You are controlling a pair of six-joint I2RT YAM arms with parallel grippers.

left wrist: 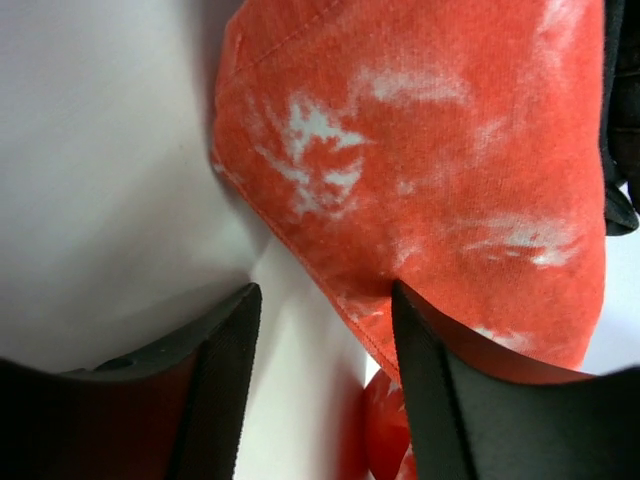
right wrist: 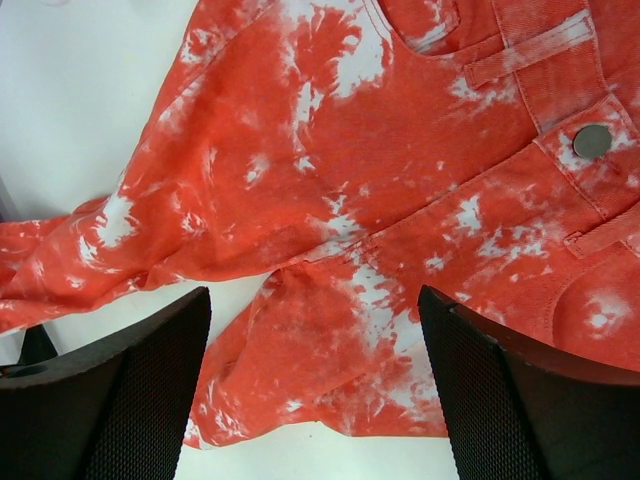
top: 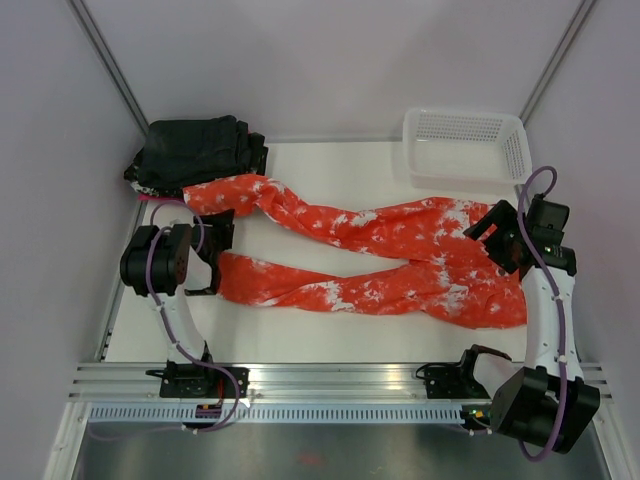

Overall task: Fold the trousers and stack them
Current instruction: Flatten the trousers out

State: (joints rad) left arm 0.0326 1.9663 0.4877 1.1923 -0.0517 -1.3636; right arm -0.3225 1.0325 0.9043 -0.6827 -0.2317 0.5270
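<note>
Fingers spread, the left gripper [left wrist: 322, 310] hovers over the far leg's hem at 9 o'clock, the right gripper [right wrist: 313, 300] gapes above the waistband at 3 o'clock, and the orange-red trousers [top: 380, 265] lie unfolded on the table [top: 300, 340], long axis 9-to-3, each arm nearest its own end.

In the top view the left tool [top: 207, 262] covers the cuff of the near leg of the trousers [top: 380, 262], and the right arm [top: 545, 290] hides part of their waist. A pink sliver [top: 150, 198] under the black pile [top: 195, 150] is too small to make out. In the left wrist view the trousers [left wrist: 430, 170] run off the top and bottom edges. A black strip [left wrist: 622, 130] is cut by the right edge, and the blurred fingers [left wrist: 215, 400] are cropped below. The right wrist view crops the trousers [right wrist: 400, 200] at the top, left and right.
</note>
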